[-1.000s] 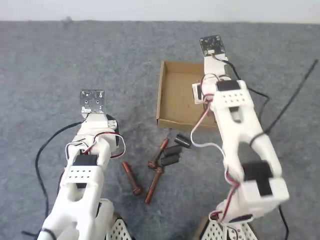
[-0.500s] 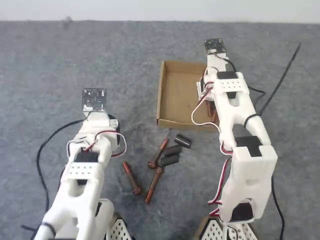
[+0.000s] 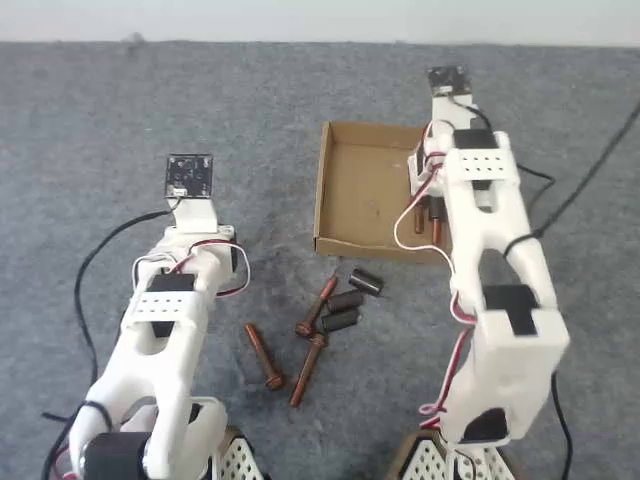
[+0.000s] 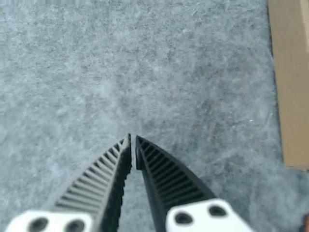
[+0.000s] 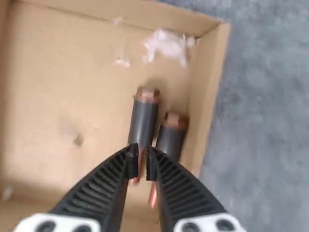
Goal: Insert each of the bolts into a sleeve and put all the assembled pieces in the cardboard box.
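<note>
Overhead, the right arm [image 3: 480, 230] stretches across the right side of the cardboard box [image 3: 345, 195] and covers most of what lies there. Only a short stretch of the two assembled pieces [image 3: 434, 218] shows beside it. The box sits open on grey carpet [image 3: 150, 100], and a black cable [image 3: 585, 185] trails off past its right side. From the wrist, the right gripper [image 5: 140, 157] hangs over the box floor with its jaws drawn nearly together, a thin gap between them and nothing held. Just beyond its tips lie the two finished pieces side by side, the longer one [image 5: 144, 118] touching or almost touching the shorter one [image 5: 171, 135], which lies against the box's side wall. Their long axes run parallel to that wall, with copper heads pointing away from the gripper and bare ends toward it. A white scrap [image 5: 166, 46] lies in the far corner. On the carpet between the arms and in front of the box, three dark sleeves [image 3: 346, 300] lie close together. Three loose bolts also lie there: one [image 3: 262, 355] apart to the left, one [image 3: 308, 368] slanting up toward the sleeves, and one [image 3: 318, 303] touching them. The left gripper [image 4: 133, 142] hovers over bare carpet well to the left of the box, its jaws closed on nothing.
</note>
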You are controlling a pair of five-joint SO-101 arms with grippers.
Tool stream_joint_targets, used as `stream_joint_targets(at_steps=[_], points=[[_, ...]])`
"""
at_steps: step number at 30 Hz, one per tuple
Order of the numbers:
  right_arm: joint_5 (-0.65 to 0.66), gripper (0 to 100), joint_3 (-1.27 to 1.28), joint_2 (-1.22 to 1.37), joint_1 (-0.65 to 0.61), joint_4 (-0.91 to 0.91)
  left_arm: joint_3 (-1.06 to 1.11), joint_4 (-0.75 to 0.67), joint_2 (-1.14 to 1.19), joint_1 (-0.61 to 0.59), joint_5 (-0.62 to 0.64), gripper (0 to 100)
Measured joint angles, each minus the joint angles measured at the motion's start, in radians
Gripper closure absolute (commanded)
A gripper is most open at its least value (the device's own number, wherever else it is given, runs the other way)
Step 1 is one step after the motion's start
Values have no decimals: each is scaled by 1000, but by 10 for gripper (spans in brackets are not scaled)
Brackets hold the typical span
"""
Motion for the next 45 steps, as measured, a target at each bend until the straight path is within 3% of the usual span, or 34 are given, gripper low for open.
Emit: stream_joint_targets(at_steps=[4,10,14,25,29,34,39,45], points=[[6,993,0,-77,0,155,0,0,0,-6,3,981],[137,993,0,-123,-91,385,0,-2,0,-21,-2,981],[167,993,81,-169,-161,425,-9,-25,8,-71,2,981],[173,993,457,-528,-324,356,-18,-28,9,-83,-2,981],[173,992,605,-623,-361,250,-18,-28,9,-83,-2,981],[281,984,772,-629,-362,84,-18,-28,9,-83,-3,980],[311,900,786,-566,-364,-2,-18,-28,9,-69,-64,980],[336,949,743,-425,-367,-54,-18,-28,9,-46,-141,980]])
